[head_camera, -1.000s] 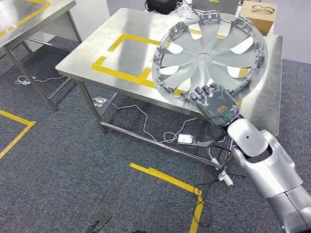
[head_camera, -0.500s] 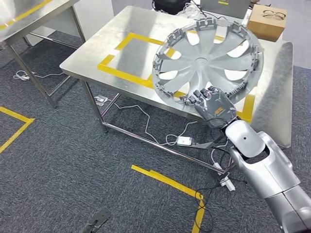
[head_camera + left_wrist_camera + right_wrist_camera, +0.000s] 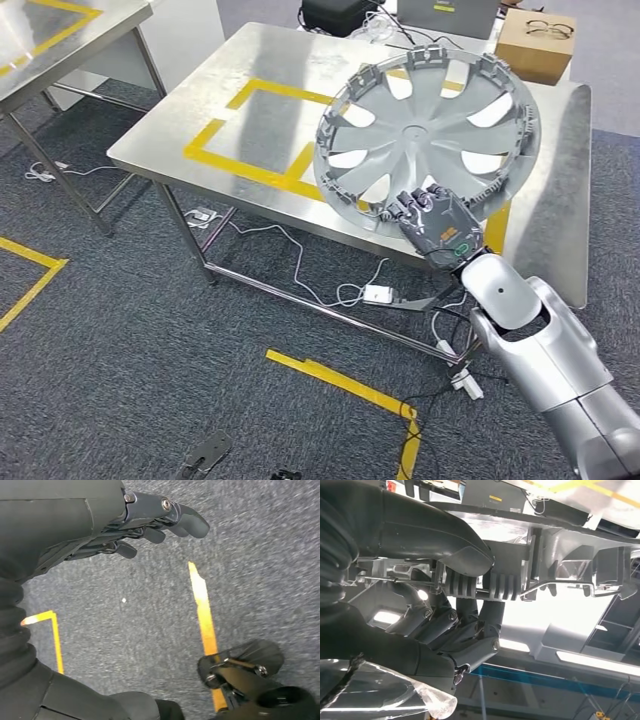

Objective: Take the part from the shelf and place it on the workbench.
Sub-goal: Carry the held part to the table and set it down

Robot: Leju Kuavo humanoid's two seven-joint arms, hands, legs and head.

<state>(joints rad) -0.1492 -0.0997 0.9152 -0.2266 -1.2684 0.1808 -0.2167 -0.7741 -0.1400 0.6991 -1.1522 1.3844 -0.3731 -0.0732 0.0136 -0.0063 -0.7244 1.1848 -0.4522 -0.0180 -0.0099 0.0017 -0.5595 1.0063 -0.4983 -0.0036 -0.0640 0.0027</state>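
The part is a large grey wheel cover (image 3: 426, 130) with curved spokes and clips round its rim. My right hand (image 3: 440, 222) grips its near rim, fingers curled over the edge, and holds it tilted just above the steel workbench (image 3: 226, 110). It hangs over the right half of the yellow-taped rectangle (image 3: 253, 170). The right wrist view shows my thumb and fingers (image 3: 471, 630) clamped on the cover's ribbed rim (image 3: 501, 582). My left hand (image 3: 124, 525) hangs above the carpet, fingers loosely extended and holding nothing.
A cardboard box (image 3: 536, 45) with glasses on it sits at the workbench's far right corner, a black case (image 3: 336, 12) at the far edge. A second steel table (image 3: 60, 35) stands at left. Cables (image 3: 317, 270) lie under the bench; yellow tape (image 3: 355, 385) marks the grey carpet.
The whole view has shifted slightly as the camera moved. The wheel cover in my right hand has come lower and flatter over the workbench.
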